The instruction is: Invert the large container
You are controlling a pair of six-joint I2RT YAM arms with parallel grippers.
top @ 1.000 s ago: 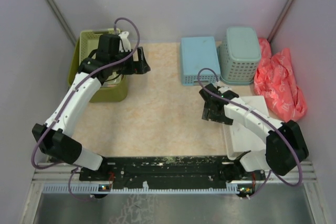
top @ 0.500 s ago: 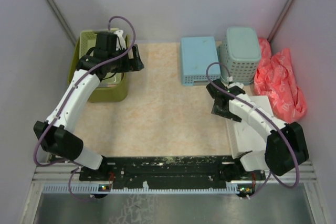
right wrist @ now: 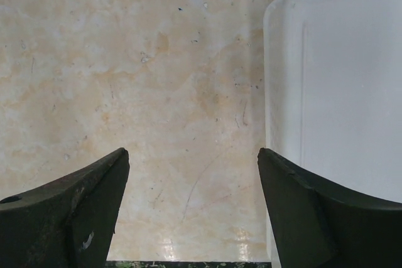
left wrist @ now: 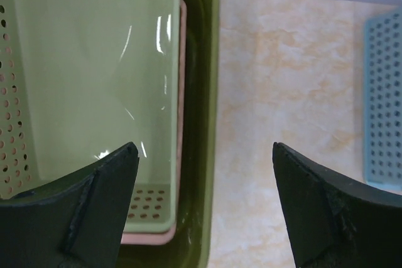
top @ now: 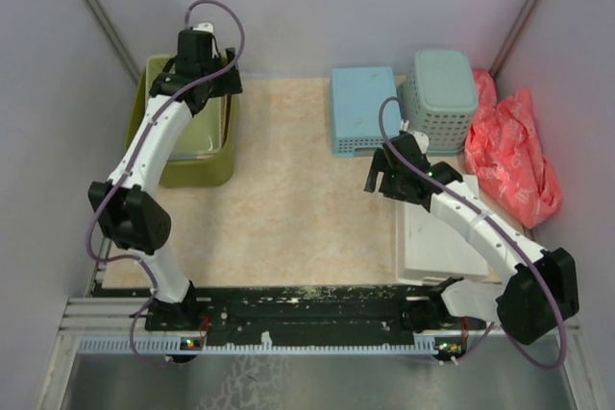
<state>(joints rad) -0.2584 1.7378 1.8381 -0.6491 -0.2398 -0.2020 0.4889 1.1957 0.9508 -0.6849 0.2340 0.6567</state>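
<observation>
The large container (top: 197, 170) is a deep olive-green tub standing upright at the back left of the table. A light-green tray (left wrist: 88, 80) lies inside it on a pink rim (left wrist: 183, 92). My left gripper (top: 213, 88) hangs over the tub's far right corner, tilted down to the right. In the left wrist view the left gripper (left wrist: 204, 149) is open and straddles the large container's right wall (left wrist: 202, 61), one finger above the tray and the other above the table, touching nothing. My right gripper (top: 384, 175) is open over bare table, and the right wrist view shows nothing between the right gripper's (right wrist: 191, 152) fingers.
A flat blue perforated basket (top: 365, 108) and an upturned pale teal basket (top: 439, 98) sit at the back right. A red plastic bag (top: 509, 156) lies against the right wall. A white board (top: 442, 232) lies under the right arm, its edge (right wrist: 339, 92) beside the right gripper.
The left arm swung back and turned its gripper somewhat, still tilted, over the tub's right wall. The right arm stretched out, shifting its gripper slightly back.
</observation>
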